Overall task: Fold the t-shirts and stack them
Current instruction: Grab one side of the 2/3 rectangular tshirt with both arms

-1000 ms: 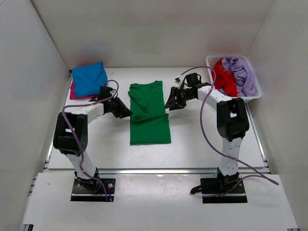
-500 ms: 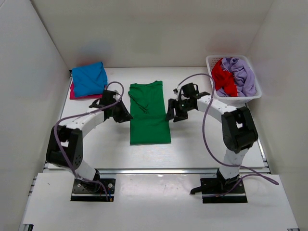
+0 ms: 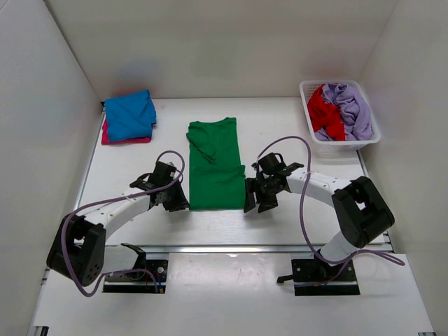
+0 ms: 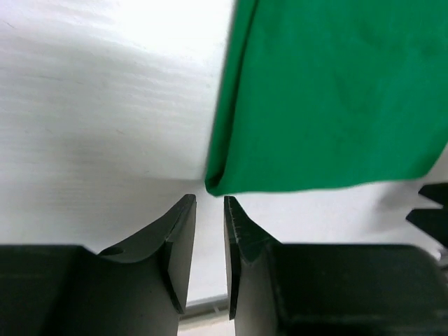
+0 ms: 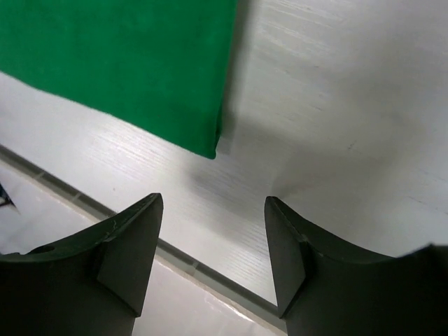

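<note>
On the top view alone, blue t-shirt (image 3: pixel 129 115), basket (image 3: pixel 348 145)

Left gripper (image 4: pixel 210 204) barely parted; right gripper (image 5: pixel 213 203) wide, seemingly empty.

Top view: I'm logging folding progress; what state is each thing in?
green t-shirt: partly folded, flat, unheld
blue t-shirt: folded, atop pink t-shirt
pink t-shirt: underneath, mostly hidden
red t-shirt: crumpled in basket
lilac t-shirt: crumpled in basket
left gripper: barely open, empty
right gripper: open, empty
</note>
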Motion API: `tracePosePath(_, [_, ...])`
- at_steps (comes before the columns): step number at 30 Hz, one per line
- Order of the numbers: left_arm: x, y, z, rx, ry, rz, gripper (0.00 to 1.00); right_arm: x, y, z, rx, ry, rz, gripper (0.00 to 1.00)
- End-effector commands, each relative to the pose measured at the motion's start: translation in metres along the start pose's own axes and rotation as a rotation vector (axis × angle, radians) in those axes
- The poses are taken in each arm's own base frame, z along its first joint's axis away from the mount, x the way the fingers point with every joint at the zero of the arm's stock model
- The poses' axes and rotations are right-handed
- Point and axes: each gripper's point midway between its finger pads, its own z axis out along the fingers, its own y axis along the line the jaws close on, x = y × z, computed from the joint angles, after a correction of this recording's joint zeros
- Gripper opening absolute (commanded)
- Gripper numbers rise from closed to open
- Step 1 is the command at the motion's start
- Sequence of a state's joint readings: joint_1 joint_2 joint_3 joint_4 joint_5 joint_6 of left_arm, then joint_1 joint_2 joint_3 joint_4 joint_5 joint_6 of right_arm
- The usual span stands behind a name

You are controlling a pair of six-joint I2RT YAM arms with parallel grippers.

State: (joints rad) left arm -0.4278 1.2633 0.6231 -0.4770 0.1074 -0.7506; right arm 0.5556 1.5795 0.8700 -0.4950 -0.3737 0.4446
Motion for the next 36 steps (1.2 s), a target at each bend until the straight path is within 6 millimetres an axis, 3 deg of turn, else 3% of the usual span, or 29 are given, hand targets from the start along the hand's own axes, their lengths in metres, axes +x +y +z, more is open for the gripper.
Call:
tracePosePath(1, [-0.018,-0.006,-0.002,-0.022,-0.104,-0.029,0.34,-0.021,0.008,-0.003,0.015,-0.116,0.044,0.58])
tracePosePath(9, [-0.023,-0.015,0.008,-0.012,-0.099,-0.062,0.45,-0.039,0.0,0.004,0.07,-0.185,0.105,0.55])
tracePosePath(19, [-0.013,-0.016,0.02,-0.028,-0.07,-0.068,0.47,-0.038,0.0,0.015,0.085,-0.153,0.113,0.44])
tracePosePath(24, [0.0,-0.017,0.025,-0.049,-0.053,-0.07,0.45,-0.031,0.011,0.019,0.078,-0.128,0.11,0.4])
tracePosePath(27, [0.001,-0.013,0.027,-0.06,-0.07,-0.081,0.33,-0.028,0.015,0.026,0.067,-0.115,0.118,0.3])
tracePosePath(28, [0.0,-0.015,0.028,-0.05,-0.077,-0.075,0.25,-0.024,0.014,0.03,0.074,-0.1,0.114,0.17])
tracePosePath(29, [0.001,-0.013,0.029,-0.053,-0.071,-0.087,0.06,-0.024,0.012,0.029,0.081,-0.105,0.109,0.0])
tracePosePath(30, [0.004,-0.007,0.029,-0.067,-0.069,-0.081,0.0,-0.02,0.011,0.03,0.081,-0.087,0.112,0.0])
tracePosePath(33, [0.003,-0.008,0.022,-0.06,-0.079,-0.075,0.0,-0.014,0.013,0.024,0.068,-0.085,0.087,0.0])
tracePosePath(36, [0.02,0.002,0.013,-0.069,-0.031,-0.061,0.0,-0.002,0.014,0.014,0.047,-0.042,0.072,0.0])
